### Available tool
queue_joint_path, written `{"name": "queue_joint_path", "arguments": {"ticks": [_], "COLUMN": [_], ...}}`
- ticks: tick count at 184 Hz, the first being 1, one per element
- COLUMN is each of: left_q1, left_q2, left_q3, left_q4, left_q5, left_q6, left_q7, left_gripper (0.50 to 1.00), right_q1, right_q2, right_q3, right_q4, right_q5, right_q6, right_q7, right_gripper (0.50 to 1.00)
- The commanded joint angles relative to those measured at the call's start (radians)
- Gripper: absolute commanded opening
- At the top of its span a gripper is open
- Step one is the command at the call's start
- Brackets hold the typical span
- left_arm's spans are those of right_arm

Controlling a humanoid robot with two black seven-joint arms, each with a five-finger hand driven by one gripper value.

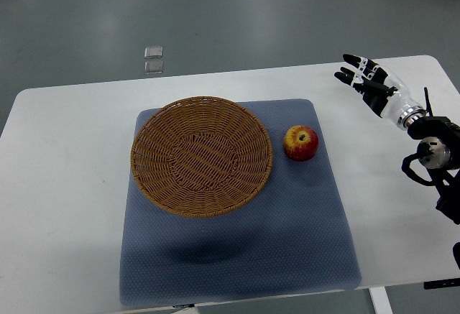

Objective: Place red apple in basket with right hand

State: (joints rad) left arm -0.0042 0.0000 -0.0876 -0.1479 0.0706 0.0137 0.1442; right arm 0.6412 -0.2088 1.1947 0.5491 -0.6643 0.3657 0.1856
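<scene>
A red apple (300, 142) with a yellow patch sits upright on the blue-grey mat (237, 256), just right of the round wicker basket (154, 138). The basket holds nothing. My right hand (363, 80) hovers over the white table at the far right, up and to the right of the apple, well apart from it. Its fingers are spread and hold nothing. The left arm is not visible.
The white table (65, 185) carries the mat. Its far edge runs along the top, with grey floor beyond. A small clear object (153, 60) lies on the floor behind the table.
</scene>
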Motion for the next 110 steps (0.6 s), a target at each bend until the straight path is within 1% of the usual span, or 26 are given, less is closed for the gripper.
{"name": "queue_joint_path", "arguments": {"ticks": [1,12,110], "left_q1": [0.0,0.0,0.001], "left_q2": [0.0,0.0,0.0], "left_q3": [0.003,-0.003,-0.003], "left_q4": [0.001,-0.002,0.001], "left_q5": [0.0,0.0,0.0], "left_q6": [0.0,0.002,0.002], "left_q7": [0.0,-0.009,-0.009], "left_gripper": [1.0,1.0,1.0], "right_q1": [0.0,-0.002,-0.005], "right_q2": [-0.003,-0.003,-0.018], "right_q3": [0.0,0.0,0.005], "right_q4": [0.0,0.0,-0.003], "right_q5": [0.0,0.002,0.002], "right_q6": [-0.002,-0.002,0.006], "right_q7": [0.0,0.0,0.003], "right_gripper": [0.928,0.928,0.926]}}
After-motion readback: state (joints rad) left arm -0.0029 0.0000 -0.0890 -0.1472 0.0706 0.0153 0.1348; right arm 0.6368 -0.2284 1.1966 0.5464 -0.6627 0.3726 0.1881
